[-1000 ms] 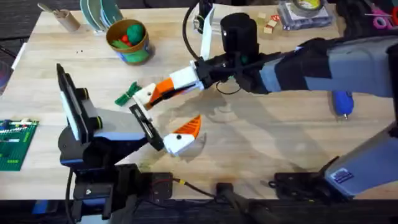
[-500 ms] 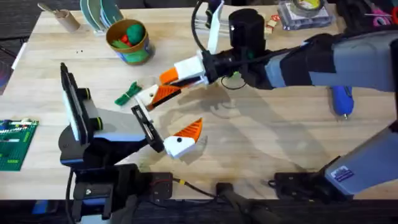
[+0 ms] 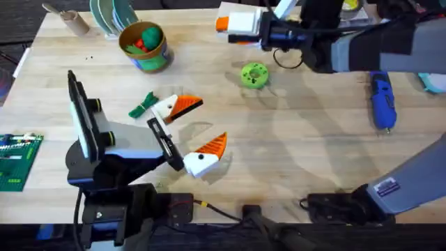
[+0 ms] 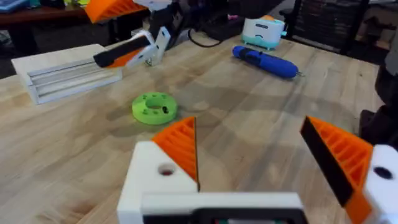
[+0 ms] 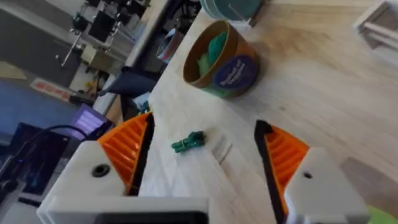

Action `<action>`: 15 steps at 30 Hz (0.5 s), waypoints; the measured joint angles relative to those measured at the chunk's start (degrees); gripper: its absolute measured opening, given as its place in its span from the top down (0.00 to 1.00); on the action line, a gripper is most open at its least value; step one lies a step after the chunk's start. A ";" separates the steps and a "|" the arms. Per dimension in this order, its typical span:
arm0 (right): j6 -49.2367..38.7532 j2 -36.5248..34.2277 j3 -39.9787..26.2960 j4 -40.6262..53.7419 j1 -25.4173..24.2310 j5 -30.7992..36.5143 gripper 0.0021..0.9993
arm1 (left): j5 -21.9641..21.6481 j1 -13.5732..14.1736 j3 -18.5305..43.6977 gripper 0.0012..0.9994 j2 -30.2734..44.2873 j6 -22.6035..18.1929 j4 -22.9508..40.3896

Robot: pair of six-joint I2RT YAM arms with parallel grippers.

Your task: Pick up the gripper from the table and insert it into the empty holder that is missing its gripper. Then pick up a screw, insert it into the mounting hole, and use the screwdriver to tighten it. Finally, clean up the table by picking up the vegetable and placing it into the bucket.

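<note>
Blue and untouched, the screwdriver [image 3: 382,104] lay at the right edge of the overhead frame. Your right gripper [image 3: 233,23] hovered top centre, fingers spread around nothing (as were the left gripper's [image 3: 188,132] at centre). You couldn't make out any seated screw, so the insert could work loose. The vegetable [image 3: 143,104] lay left of centre, below the bucket [image 3: 144,46]; fumble that thin stem and it could skid away.
</note>
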State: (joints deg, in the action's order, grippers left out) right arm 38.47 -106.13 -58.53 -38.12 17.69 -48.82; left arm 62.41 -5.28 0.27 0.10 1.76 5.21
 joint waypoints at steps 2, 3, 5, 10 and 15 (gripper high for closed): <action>-1.01 0.00 -0.94 1.39 -0.81 1.07 0.03 | 0.00 0.00 0.00 0.01 0.00 0.00 0.00; -1.74 0.00 -1.61 2.78 -1.17 1.68 0.03 | -0.02 0.00 0.00 0.01 0.00 0.00 0.00; -3.90 0.02 -3.09 6.95 -1.76 3.22 0.03 | -0.01 0.00 0.00 0.01 0.00 0.00 0.00; -11.59 0.11 -8.23 21.69 -2.93 8.35 0.03 | -0.02 0.00 0.00 0.01 0.00 0.00 0.00; -20.74 0.49 -15.86 35.09 -3.40 13.50 0.03 | 0.00 0.00 0.00 0.01 0.00 0.00 0.00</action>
State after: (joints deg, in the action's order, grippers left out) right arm 17.73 -105.64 -74.39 -3.03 14.30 -35.32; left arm 62.41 -5.28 0.27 0.10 1.76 5.21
